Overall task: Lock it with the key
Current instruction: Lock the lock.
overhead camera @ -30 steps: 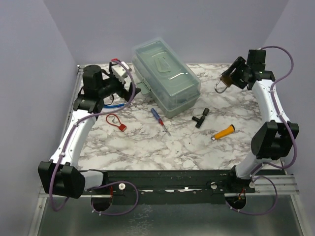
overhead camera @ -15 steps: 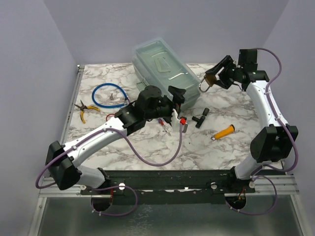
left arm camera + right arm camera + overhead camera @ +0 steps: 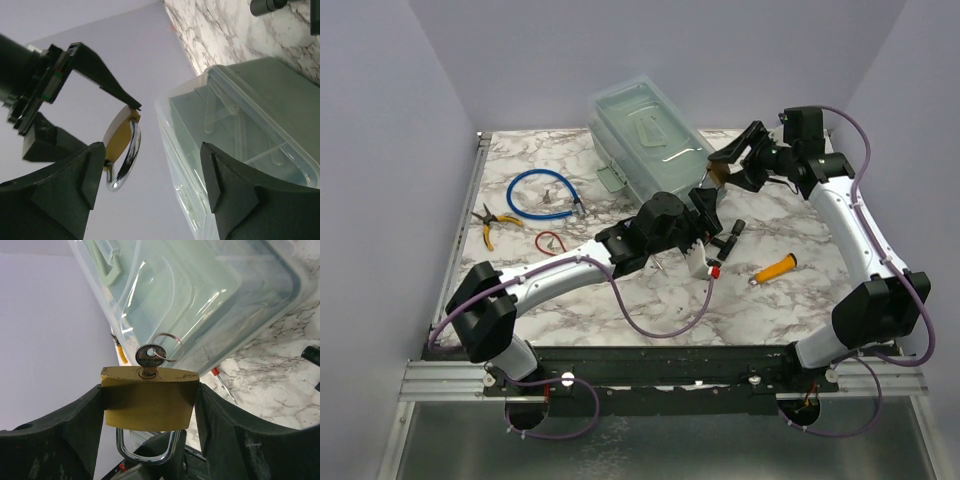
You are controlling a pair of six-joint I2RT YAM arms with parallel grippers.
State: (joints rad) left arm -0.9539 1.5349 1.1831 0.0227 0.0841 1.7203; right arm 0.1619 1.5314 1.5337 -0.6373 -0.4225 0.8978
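The lock (image 3: 147,400) is off the table, held in the air above the marble near the clear box (image 3: 655,150). Reading from the left: my left gripper (image 3: 152,165) is spread wide and empty, and in its wrist view the lock sits straight ahead, framed between my two fingers but not touching them. Next comes the lock itself, seen there edge-on with its silver shackle (image 3: 127,150) toward me. To its right, my right gripper (image 3: 732,165) is clamped on the two narrow sides of the brass body.

In the right wrist view the key (image 3: 149,356) stands in the keyhole and points away from the shackle, with its ring (image 3: 167,347) hanging off the bow. The shackle points toward my left gripper. The lock's long axis therefore runs from shackle to key across my right fingers. I judge that my left gripper is the free one, and it is already at the shackle end. I cannot tell whether the shackle is seated.
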